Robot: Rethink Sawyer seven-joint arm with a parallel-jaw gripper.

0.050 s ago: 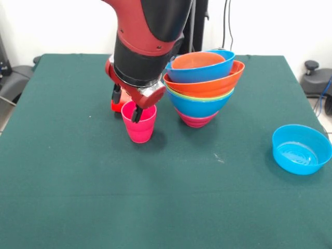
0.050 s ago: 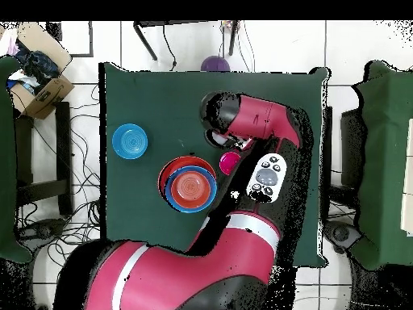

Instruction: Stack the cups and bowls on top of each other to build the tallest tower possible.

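A pink cup (image 1: 139, 124) stands upright on the green table (image 1: 78, 171), just left of the tower (image 1: 203, 85). The tower is a nested pile: a magenta bowl (image 1: 196, 121) at the bottom, then blue, green-rimmed, a large orange bowl (image 1: 207, 84), blue, and a small orange bowl (image 1: 197, 60) on top. My gripper (image 1: 127, 104) hangs at the cup's rim and is open. One finger (image 1: 137, 112) hangs in front of the cup's near rim and the other stays outside on its left. Something red (image 1: 115, 107), partly hidden, sits behind the gripper. From overhead the arm covers the gripper beside the pink cup (image 2: 229, 163).
A light blue bowl (image 1: 301, 149) lies alone at the front right of the table, also seen from overhead as the light blue bowl (image 2: 129, 140). A purple round thing (image 2: 215, 63) sits just beyond the table's far edge in the overhead view. Chairs and cables surround the table.
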